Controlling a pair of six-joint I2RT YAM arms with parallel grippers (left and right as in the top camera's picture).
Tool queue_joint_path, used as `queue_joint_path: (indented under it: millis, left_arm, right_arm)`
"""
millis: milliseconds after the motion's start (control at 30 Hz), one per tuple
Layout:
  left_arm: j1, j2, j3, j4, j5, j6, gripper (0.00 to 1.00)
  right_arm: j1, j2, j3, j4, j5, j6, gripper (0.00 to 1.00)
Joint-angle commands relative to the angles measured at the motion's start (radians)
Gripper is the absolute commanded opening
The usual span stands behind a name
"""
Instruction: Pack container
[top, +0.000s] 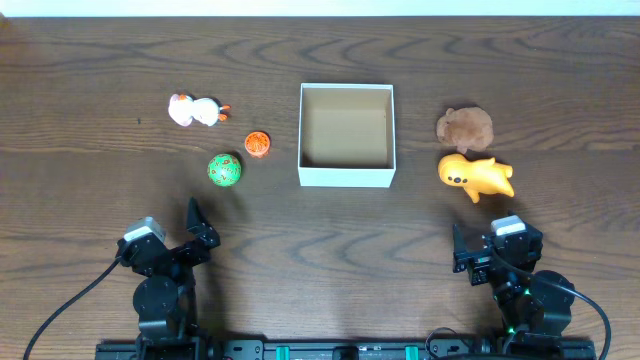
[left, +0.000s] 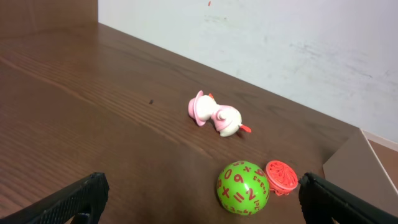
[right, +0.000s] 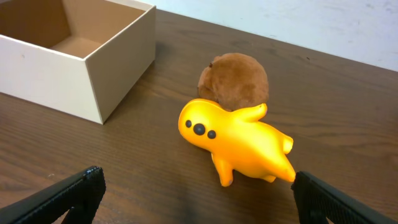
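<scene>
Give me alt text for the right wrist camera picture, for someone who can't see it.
A glossy yellow toy animal lies on a dark wooden table, in front of a round brown plush. An empty white-walled container sits upper left.

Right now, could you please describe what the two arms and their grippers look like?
The left arm and right arm are black, each with a light grey wrist block and a trailing black cable. The left gripper and right gripper have matte black, tapered fingers.
</scene>
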Motion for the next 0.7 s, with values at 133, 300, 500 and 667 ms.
queue_joint_path:
  millis: [133,300,500,667]
  left_arm:
    - [0.006,-0.006,-0.031,-0.005,0.006,-0.002,0.98]
    - [0.006,-0.006,-0.031,-0.005,0.006,-0.002,0.98]
    - [0.006,-0.006,-0.031,-0.005,0.006,-0.002,0.98]
    - [0.006,-0.006,-0.031,0.0,0.006,-0.002,0.98]
  right_arm:
    - [-0.002,-0.008,-0.004,-0.002,-0.002,-0.013,0.99]
    - [-0.002,-0.008,-0.005,-0.002,-0.002,-0.013,0.99]
    - [-0.002,-0.008,-0.004,-0.002,-0.002,-0.013,0.99]
    - [-0.002,-0.008,-0.005,-0.002,-0.001,-0.013,0.99]
